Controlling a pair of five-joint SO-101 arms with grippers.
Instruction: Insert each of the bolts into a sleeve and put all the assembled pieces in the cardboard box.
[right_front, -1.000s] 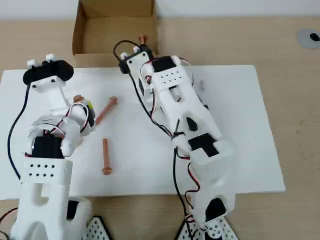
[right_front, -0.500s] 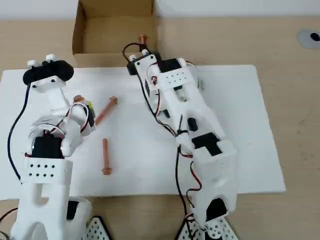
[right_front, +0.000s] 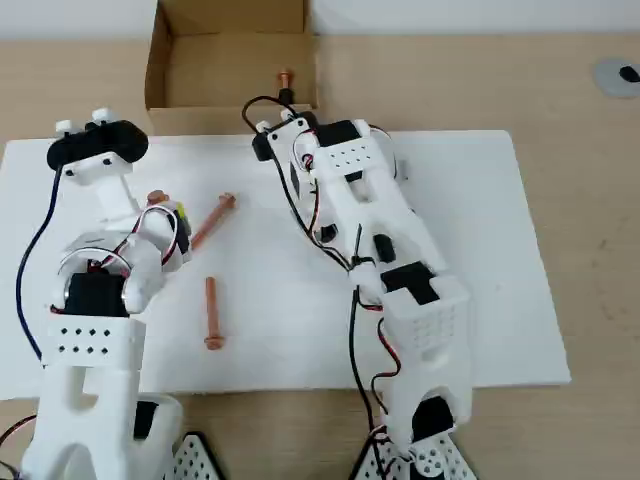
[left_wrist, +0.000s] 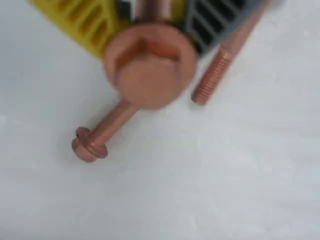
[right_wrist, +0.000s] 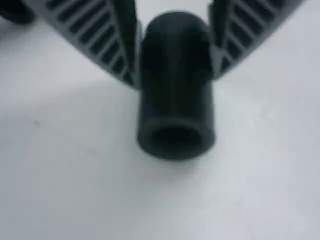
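Three bolts lie loose on the sheet (right_front: 480, 300) that covers the tabletop (right_front: 590, 200): a slanted bolt (right_front: 212, 220) and, closer to the arm bases, a near bolt (right_front: 211, 312), and a third mostly hidden under the left arm. All are left of centre.

Left tool (left_wrist: 150, 35): closed on a held bolt (left_wrist: 150, 65), whose head stands clear of the yellow and black fingers (left_wrist: 85, 20). It sits at the left of the sheet, just left of the slanted bolt.

Right tool (right_wrist: 175, 45): closed on a black sleeve (right_wrist: 175, 110), gripped by its sides, with the open bore clear of the fingers and close above the sheet. It sits over the middle of the sheet, well short of the box (right_front: 160, 70).

One copper-topped piece (right_front: 285, 80) stands in the box's near right corner. It appears to be an assembled one already delivered.

Assessment: the step in hand is mating bolt to sleeve. Both parts are gripped, but the tools are well apart. The next move calls for bringing the tools together, setting the shank tip and the bore on one axis, and pushing home without loosening either grip. Boxing the piece follows, and the three loose bolts remain to be done.
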